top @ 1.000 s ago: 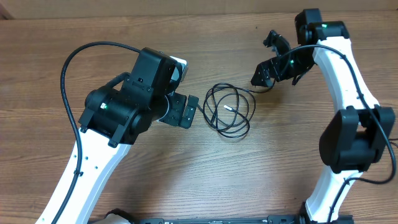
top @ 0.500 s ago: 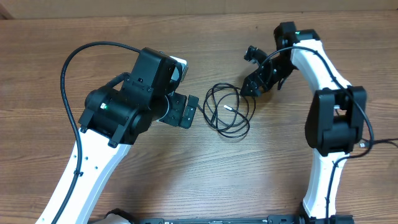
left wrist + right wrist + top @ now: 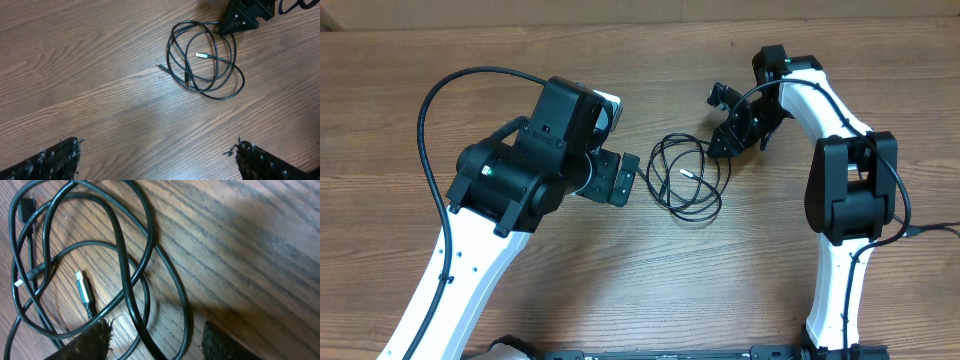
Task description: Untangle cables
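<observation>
Cables (image 3: pixel 688 178) lie in one loose tangle of overlapping black loops near the middle of a wooden table (image 3: pixel 640 290). A silver plug tip (image 3: pixel 84 291) rests inside the loops, and a small dark plug (image 3: pixel 26 205) sits on the tangle's outer edge.

Seen from overhead, the left gripper (image 3: pixel 620 178) hovers just left of the tangle, apart from it. In its own wrist view the fingers are spread fully wide, one at each lower corner, gripping nothing, and the tangle (image 3: pixel 205 62) lies on bare wood well beyond them.

The right gripper (image 3: pixel 725 145) sits at the tangle's upper right edge, tilted down toward it. Its wrist view shows the jaws partly apart, with one black loop (image 3: pixel 172 295) running into the gap between the two dark fingers (image 3: pixel 92 342). Neither finger appears to pinch that strand, though the contact area falls at the frame's bottom edge and is hard to read.
</observation>
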